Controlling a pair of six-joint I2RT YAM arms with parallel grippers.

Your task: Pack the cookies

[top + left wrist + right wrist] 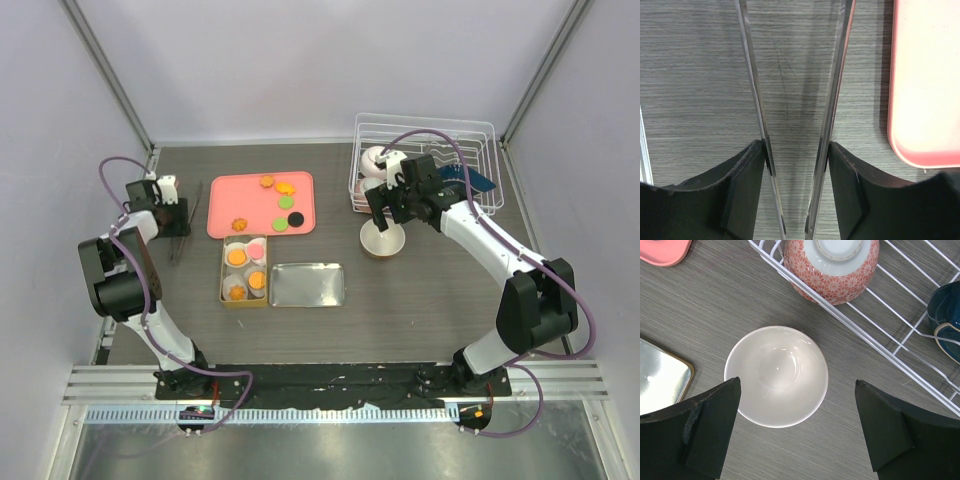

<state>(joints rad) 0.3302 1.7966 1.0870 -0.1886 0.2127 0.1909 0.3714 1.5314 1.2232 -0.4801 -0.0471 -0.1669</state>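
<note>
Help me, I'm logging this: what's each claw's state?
Left claw: part open, holding the clear tongs.
Right claw: open, holding nothing.

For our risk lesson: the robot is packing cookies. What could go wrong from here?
1. The thin clear tongs could twist or slip in the left claw.
2. The open right claw, over the white bowl, might bump the rack close beside it if it descends.

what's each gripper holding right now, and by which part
The left gripper holds the tongs, clamped across both arms near their joined end. The right gripper, open above the white bowl, holds nothing.
</note>
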